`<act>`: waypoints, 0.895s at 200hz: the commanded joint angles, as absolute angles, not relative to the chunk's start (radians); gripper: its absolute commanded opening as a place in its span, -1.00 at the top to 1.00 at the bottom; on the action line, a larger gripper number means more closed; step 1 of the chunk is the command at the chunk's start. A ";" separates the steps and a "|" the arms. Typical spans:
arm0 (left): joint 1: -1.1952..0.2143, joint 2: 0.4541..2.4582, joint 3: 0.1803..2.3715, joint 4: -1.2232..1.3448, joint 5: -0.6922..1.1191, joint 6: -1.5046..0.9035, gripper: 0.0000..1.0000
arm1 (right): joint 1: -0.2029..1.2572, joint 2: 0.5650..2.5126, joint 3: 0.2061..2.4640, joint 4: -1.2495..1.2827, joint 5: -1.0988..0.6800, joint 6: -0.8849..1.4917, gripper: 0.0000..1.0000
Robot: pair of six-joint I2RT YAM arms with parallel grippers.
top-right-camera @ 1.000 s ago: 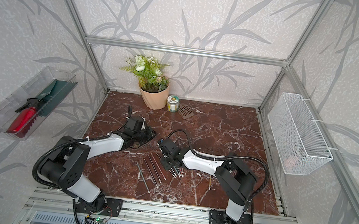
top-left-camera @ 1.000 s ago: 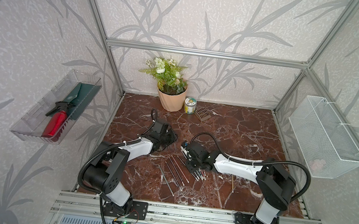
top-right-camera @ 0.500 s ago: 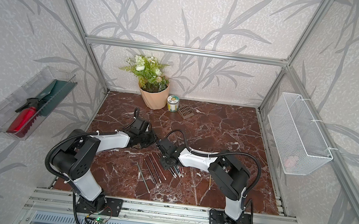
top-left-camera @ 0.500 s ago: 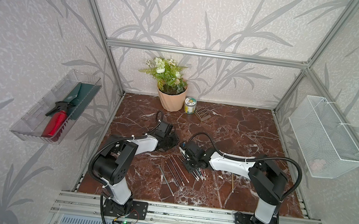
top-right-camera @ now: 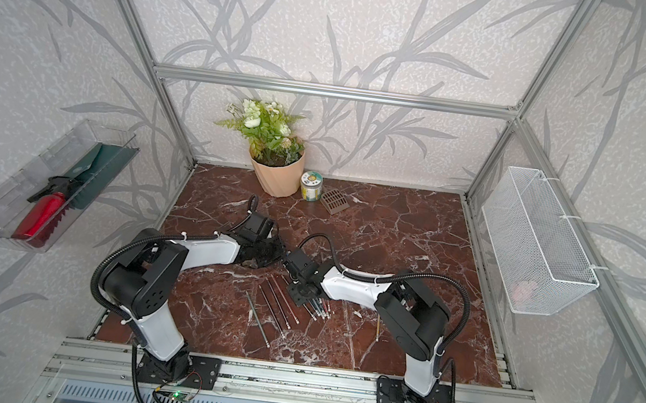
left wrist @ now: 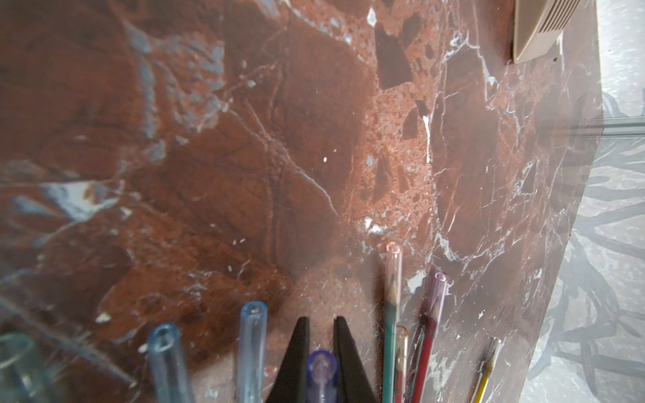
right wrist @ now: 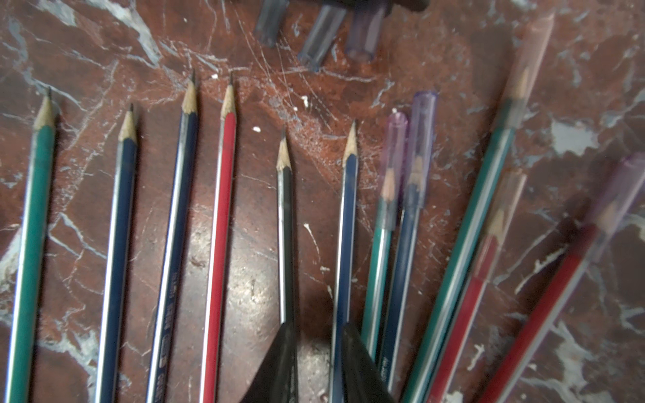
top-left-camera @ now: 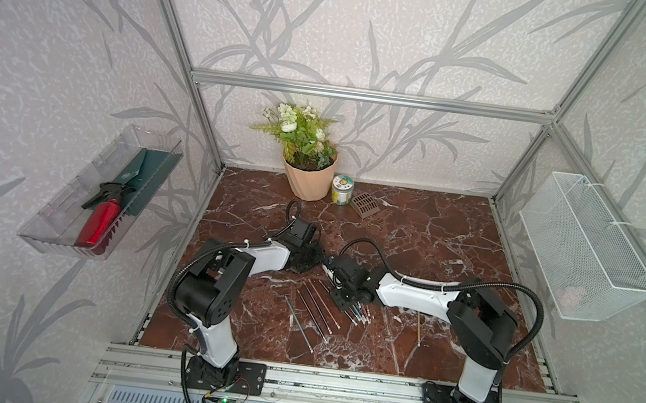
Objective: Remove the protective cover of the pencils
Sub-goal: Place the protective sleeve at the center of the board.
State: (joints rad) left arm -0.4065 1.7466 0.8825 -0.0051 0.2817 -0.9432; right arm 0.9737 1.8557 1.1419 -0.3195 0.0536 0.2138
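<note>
Several pencils (right wrist: 223, 209) lie fanned on the marble table (top-left-camera: 413, 238), some bare-tipped, some with a translucent protective cover (right wrist: 420, 146) on the tip. In the left wrist view my left gripper (left wrist: 321, 335) is shut on a blue-purple cap (left wrist: 321, 368), low over the table. Loose caps (left wrist: 253, 342) lie beside it. My right gripper (right wrist: 319, 345) stands open over the pencils, bare table between its fingers; a dark pencil (right wrist: 284, 226) and a blue pencil (right wrist: 347, 226) run along them. In both top views the two grippers (top-left-camera: 316, 258) (top-right-camera: 291, 267) nearly meet at the table's middle.
A flower pot (top-left-camera: 307, 175), a small tin (top-left-camera: 342, 190) and a brown grate (top-left-camera: 364, 205) stand at the back. One yellow pencil (top-left-camera: 419, 327) lies apart at the right. A wire basket (top-left-camera: 583, 251) and a clear tray (top-left-camera: 103, 200) hang on the side walls.
My right gripper has opened and let go of a pencil. My left arm has come down lower with the cap, still close to the right gripper.
</note>
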 commanded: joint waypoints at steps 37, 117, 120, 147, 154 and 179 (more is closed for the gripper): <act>-0.414 1.767 0.904 -0.044 0.257 -0.938 0.87 | 0.974 1.778 1.111 -0.313 0.093 0.233 0.50; -0.415 1.767 0.902 -0.048 0.255 -0.934 0.67 | 0.959 1.840 1.137 -0.341 0.122 0.255 0.70; -0.415 1.766 0.902 -0.050 0.254 -0.934 0.68 | 0.958 1.842 1.139 -0.343 0.121 0.256 0.70; -0.415 1.766 0.902 -0.051 0.254 -0.934 0.67 | 0.953 1.862 1.150 -0.359 0.138 0.262 0.69; -0.415 1.764 0.902 -0.051 0.253 -0.934 0.67 | 0.951 1.864 1.150 -0.362 0.143 0.265 0.70; -0.416 1.762 0.900 -0.052 0.253 -0.934 0.64 | 0.947 1.868 1.148 -0.363 0.148 0.270 0.69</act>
State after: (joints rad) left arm -0.4110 1.7580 0.8825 -0.0303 0.2775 -0.9424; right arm 0.9546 1.8549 1.1286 -0.3309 0.1242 0.2565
